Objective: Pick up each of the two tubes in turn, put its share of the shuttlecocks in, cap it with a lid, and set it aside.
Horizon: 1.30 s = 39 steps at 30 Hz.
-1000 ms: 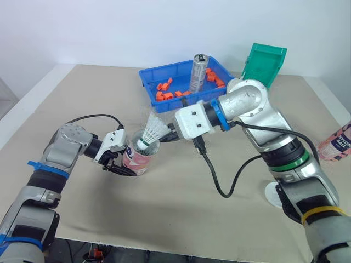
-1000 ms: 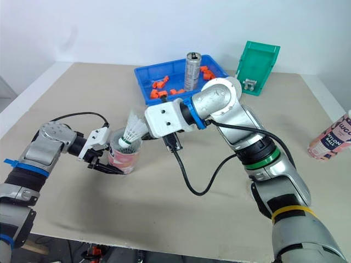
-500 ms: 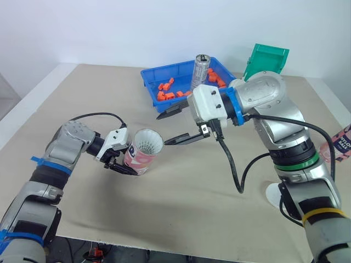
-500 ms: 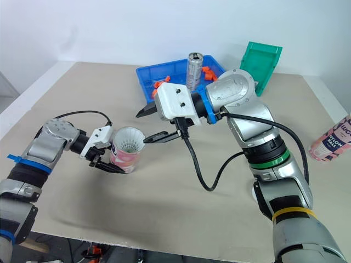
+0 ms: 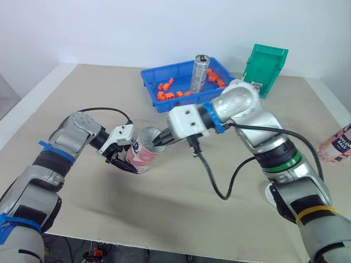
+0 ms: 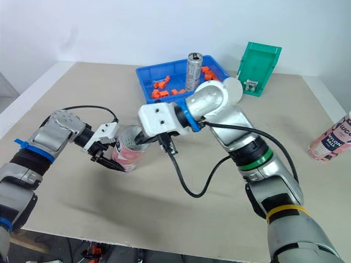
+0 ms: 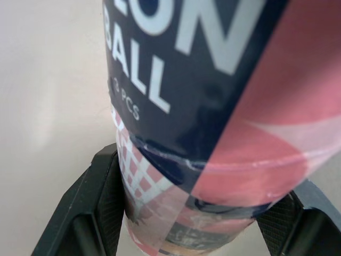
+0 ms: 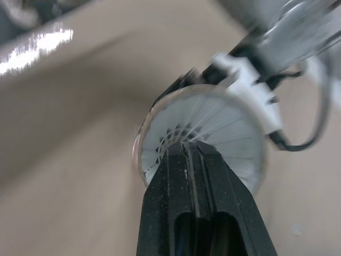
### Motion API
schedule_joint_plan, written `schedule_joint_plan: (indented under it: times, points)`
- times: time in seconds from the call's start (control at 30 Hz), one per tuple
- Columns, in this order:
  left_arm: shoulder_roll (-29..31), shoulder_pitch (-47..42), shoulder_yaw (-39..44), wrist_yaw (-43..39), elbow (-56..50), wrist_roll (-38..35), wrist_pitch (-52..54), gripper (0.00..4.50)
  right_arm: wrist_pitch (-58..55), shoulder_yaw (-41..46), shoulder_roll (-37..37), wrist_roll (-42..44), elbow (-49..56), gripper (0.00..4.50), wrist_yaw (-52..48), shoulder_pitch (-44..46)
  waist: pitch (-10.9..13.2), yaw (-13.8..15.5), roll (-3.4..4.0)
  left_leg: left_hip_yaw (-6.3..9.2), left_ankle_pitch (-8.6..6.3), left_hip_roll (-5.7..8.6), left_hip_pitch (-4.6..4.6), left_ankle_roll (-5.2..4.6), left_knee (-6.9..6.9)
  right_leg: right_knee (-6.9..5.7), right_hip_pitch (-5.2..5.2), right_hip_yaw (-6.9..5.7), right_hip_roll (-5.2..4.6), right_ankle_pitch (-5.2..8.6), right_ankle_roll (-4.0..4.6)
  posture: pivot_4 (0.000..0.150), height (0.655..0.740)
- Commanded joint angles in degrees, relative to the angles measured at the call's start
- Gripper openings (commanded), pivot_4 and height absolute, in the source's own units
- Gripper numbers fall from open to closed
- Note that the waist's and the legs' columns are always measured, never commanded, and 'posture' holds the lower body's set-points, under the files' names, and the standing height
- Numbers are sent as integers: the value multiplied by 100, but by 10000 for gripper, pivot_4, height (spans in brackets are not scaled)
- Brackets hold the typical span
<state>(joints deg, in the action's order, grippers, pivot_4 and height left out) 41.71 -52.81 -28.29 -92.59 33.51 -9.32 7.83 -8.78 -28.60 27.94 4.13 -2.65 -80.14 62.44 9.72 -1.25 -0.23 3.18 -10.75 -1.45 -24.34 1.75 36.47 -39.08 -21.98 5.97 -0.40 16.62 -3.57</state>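
Note:
My left gripper (image 5: 127, 162) is shut on a pink and navy tube (image 5: 143, 158), holding it tilted low over the table with the mouth towards the right arm. The left wrist view shows both pads clamped on the tube's printed wall (image 7: 213, 106). My right gripper (image 5: 158, 142) is shut, its tips pressed into the tube's mouth. In the right wrist view the closed fingers (image 8: 189, 160) push on the white feathers of a shuttlecock (image 8: 226, 128) inside the tube. A second pink tube (image 5: 335, 143) stands at the far right edge. A white lid (image 5: 271, 195) lies partly behind the right forearm.
A blue tray (image 5: 149, 76) with orange pieces and a silver can (image 5: 199, 73) sits at the back middle. A green bin (image 5: 267, 61) leans behind the right arm. Black cables hang from both wrists over the table.
Half a second ago the right gripper was open and clear of the tube, with the shuttlecock at the mouth. Now it is shut and pushed into the mouth, and the shuttlecock sits deeper.

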Motion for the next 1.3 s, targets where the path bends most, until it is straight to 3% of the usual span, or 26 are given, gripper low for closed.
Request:
schedule_joint_plan:
  times: [0.03,0.3,0.53,0.63,0.77,1.0,1.1,1.3]
  points:
    - [-85,12,-289,9,116,-17,-21,28228,509,-315,-206,-437,-438,371,-158,351,0,0,0,0,1,0,0,0,0,-1,0,0,0,0,0,1500,7400]
    - [-50,147,-195,9,-29,-72,58,28228,1332,-828,-1054,-1039,-1598,371,-224,839,0,-1,0,5,3,0,0,2,-1,-2,1,-4,0,-1,5,1500,7400]
    - [-45,365,76,9,-267,-61,223,28228,1071,-63,-1171,-411,-1827,371,-486,1054,2,-8,-1,13,3,-12,0,2,-6,-6,-3,-13,14,-7,28,1500,7400]
    - [-106,554,320,9,-378,-49,279,28228,493,594,-710,305,-1480,371,-905,1056,6,3,-3,18,3,-9,-9,2,-7,-6,-5,-18,8,-12,43,1500,7400]
    - [-193,775,558,22,-536,10,351,28228,87,856,-161,639,-1027,371,-1188,815,6,6,-6,29,1,14,-27,5,-6,1,-12,-35,-22,-10,40,1500,7400]
    - [-477,1120,1043,343,-894,-87,263,28228,-373,1418,783,925,-527,371,-935,286,7,26,-6,32,0,23,-30,5,-13,-4,-17,-39,-29,-4,41,1500,7400]
    - [-725,1356,1360,640,-1201,-248,196,28228,-970,1847,1292,1079,-228,371,-605,-90,7,39,-7,32,1,61,-40,4,-5,-2,-14,-46,-77,7,17,1500,7400]
    - [-1320,1930,1786,1287,-2030,-731,474,28228,-1738,2392,2844,1333,559,28810,-891,-1592,27,26,-40,35,-2,83,-83,-8,6,8,-36,-53,-116,8,-10,1500,7400]
